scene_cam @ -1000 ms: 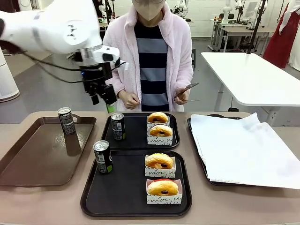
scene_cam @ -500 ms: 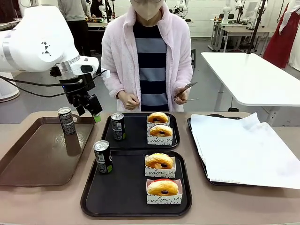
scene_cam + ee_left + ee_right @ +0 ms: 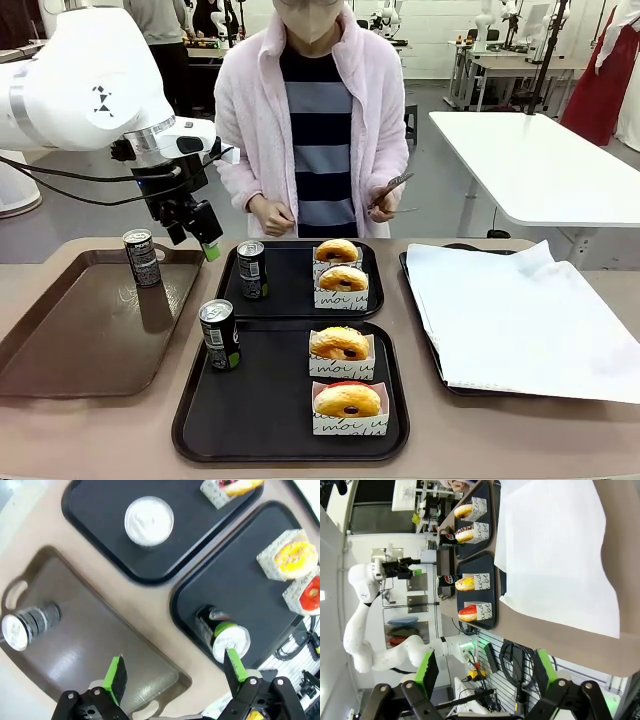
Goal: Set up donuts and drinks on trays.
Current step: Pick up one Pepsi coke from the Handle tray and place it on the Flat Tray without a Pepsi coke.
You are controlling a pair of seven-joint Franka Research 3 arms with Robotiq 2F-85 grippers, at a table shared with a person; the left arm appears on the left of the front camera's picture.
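While the left claw (image 3: 200, 232) hangs in the air above the far edge of the brown tray (image 3: 60, 350), its green-padded fingers (image 3: 116, 678) stand wide apart with nothing between them. One can (image 3: 141, 257) stands upright on the far part of that brown tray, just beside the rim. To the right of the brown tray lie the two black trays, one behind the other. The far black tray (image 3: 290, 300) carries a can (image 3: 252, 269) at its left side and two sleeved donuts (image 3: 340, 272) at its right. The near black tray (image 3: 270, 410) carries a can (image 3: 219, 334) at its far left corner, next to the brown tray, and two sleeved donuts (image 3: 341, 345) in a column on its right, the nearer donut (image 3: 347, 402) showing a red rim. Farther right of the black trays, a sheet of white paper (image 3: 520, 320) covers another tray on the counter (image 3: 500, 440). Beyond the far black tray a person in a pink coat stands, one hand (image 3: 388, 204) holding tongs. The right claw (image 3: 485, 675) has its fingers spread apart, holding nothing, well off the counter's edge.
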